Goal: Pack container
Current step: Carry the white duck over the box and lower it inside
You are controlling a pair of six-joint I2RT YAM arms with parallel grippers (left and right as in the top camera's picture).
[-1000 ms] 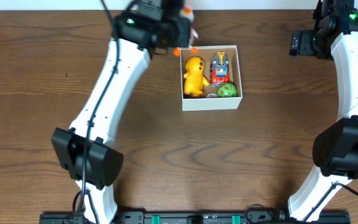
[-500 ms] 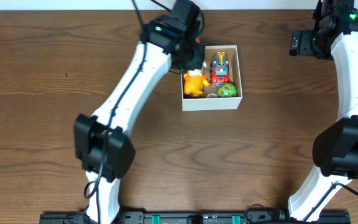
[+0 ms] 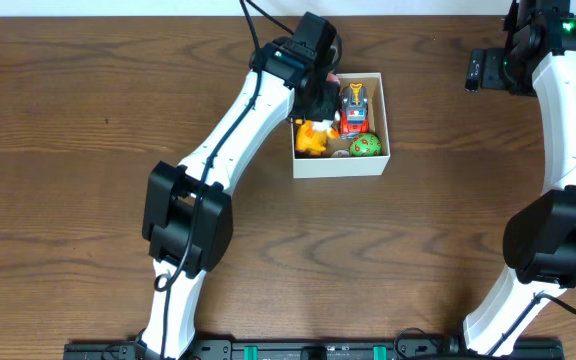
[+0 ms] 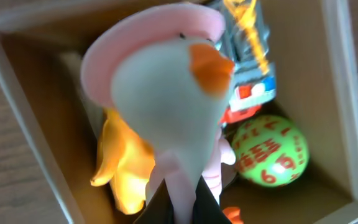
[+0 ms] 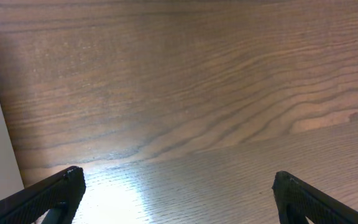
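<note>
Container (image 3: 340,164) is sitting on the table (image 3: 68,120) toward the far middle, directly under my left gripper (image 3: 320,92), and it is already looking crowded. A yellow toy (image 3: 313,138) is filling the left side, a red and blue toy car (image 3: 354,108) is lying along the right, and a green ball (image 3: 365,146) is resting in the near right corner. In the left wrist view the fingers (image 4: 205,204) are holding the lower part of a white duck (image 4: 166,93) with a pink hat, and it is hanging head-down just above the yellow toy. That worries me, because I am seeing almost no bare floor beneath it. If I am letting go from this height, I am guessing the duck is going to land on the yellow toy, rock, and roll over the thin wall onto the table. If I am pressing lower instead, I am risking a finger catching the wall and dragging the light box sideways, or squeezing the ball out of its corner. My right gripper (image 5: 178,196) is waiting well off to the side with its fingers spread wide and nothing between them, so it is not steadying the box.
</note>
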